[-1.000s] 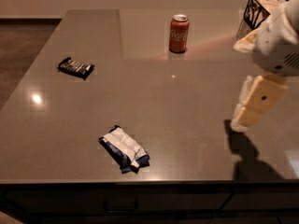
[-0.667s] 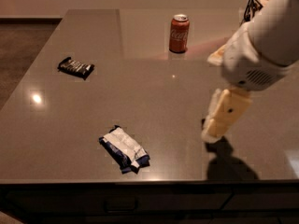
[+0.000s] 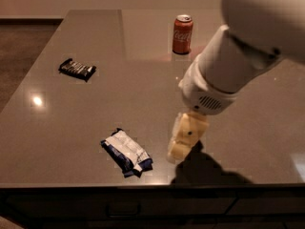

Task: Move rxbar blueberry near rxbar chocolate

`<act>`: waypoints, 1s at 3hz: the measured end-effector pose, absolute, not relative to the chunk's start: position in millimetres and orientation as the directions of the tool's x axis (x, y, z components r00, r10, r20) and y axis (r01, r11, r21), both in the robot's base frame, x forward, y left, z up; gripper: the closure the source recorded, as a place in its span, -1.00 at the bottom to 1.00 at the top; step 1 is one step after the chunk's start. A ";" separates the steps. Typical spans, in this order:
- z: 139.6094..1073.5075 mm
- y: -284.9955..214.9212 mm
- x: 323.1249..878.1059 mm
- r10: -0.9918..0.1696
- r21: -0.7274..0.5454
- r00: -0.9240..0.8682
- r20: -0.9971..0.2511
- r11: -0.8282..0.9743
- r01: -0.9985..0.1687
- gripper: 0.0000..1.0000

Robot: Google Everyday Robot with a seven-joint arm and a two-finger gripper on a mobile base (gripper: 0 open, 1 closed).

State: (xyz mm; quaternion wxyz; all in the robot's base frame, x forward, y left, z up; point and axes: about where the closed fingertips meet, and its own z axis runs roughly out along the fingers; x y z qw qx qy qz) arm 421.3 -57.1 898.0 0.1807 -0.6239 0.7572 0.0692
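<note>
The rxbar blueberry [image 3: 127, 152] lies flat near the table's front edge, a crinkled dark-blue wrapper with a white face panel. The rxbar chocolate [image 3: 77, 69] lies in its black wrapper at the far left of the table. My gripper [image 3: 183, 144] hangs from the white arm just right of the blueberry bar, low over the table and apart from the bar. It holds nothing that I can see.
A red Coca-Cola can [image 3: 182, 34] stands upright at the back of the grey table [image 3: 119, 94]. The big white arm [image 3: 248, 46] fills the upper right. The table's front edge runs just below the blueberry bar.
The arm and gripper have swung left from the table's right side to just right of the blueberry bar. Both bars and the can have not moved.
</note>
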 end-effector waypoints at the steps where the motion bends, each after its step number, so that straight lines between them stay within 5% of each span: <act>1: 883.7 -32.8 418.7 -0.918 -0.098 -0.168 -0.360 0.216 -0.971 -1.00; 3: 866.0 4.2 413.0 -0.915 -0.076 -0.190 -0.356 0.231 -0.970 -1.00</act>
